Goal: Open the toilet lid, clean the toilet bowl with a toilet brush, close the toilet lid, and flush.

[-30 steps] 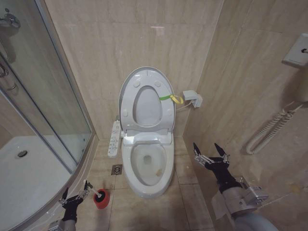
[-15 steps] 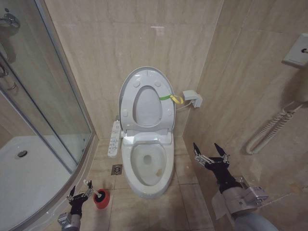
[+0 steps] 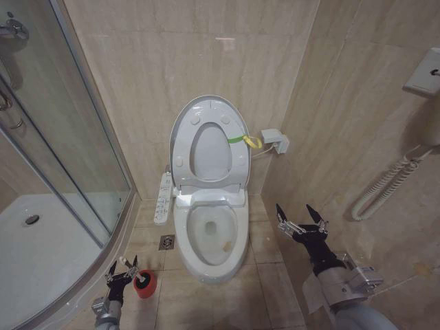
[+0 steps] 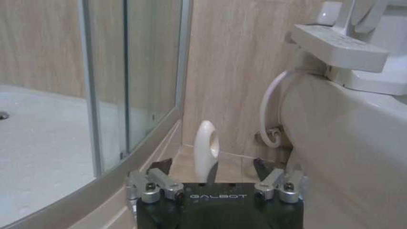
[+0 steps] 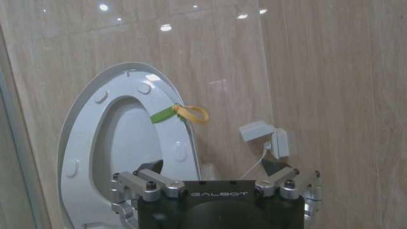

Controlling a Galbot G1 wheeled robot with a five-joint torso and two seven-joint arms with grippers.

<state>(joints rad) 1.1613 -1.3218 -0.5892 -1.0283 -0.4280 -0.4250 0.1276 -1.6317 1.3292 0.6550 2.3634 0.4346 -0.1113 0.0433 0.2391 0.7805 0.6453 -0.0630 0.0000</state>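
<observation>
shower glass (image 3: 75, 130) left | red holder (image 3: 146, 287) on floor | floor drain (image 3: 167, 242) | wall box (image 3: 275, 141)

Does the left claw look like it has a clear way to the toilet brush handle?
Probably yes. The left claw is open right by the brush in its red holder, and the handle stands between its fingers with nothing blocking.
</observation>
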